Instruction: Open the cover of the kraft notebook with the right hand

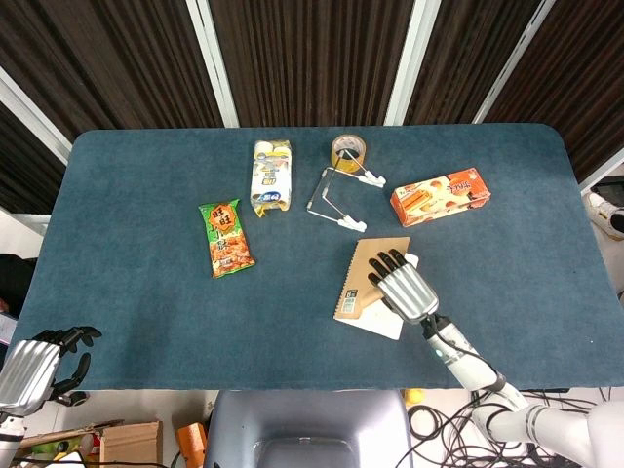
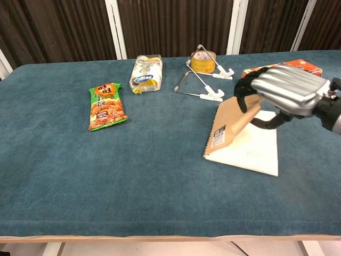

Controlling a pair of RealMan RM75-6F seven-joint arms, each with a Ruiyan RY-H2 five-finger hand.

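The kraft notebook (image 1: 363, 276) lies right of the table's middle, spiral edge to the left. Its brown cover (image 2: 230, 121) stands lifted at a steep slant, and the white first page (image 2: 254, 150) shows beneath it. My right hand (image 1: 403, 288) grips the cover's free edge, fingers curled over the top and thumb under it; the same right hand (image 2: 285, 89) shows in the chest view. My left hand (image 1: 34, 363) hangs off the near-left corner of the table, holding nothing, its fingers loosely apart.
Behind the notebook lie an orange box (image 1: 441, 195), a tape roll (image 1: 348, 149) and a white wire clip (image 1: 336, 202). A white-yellow bag (image 1: 271, 175) and a green snack bag (image 1: 226, 237) are further left on the blue table (image 1: 146, 292).
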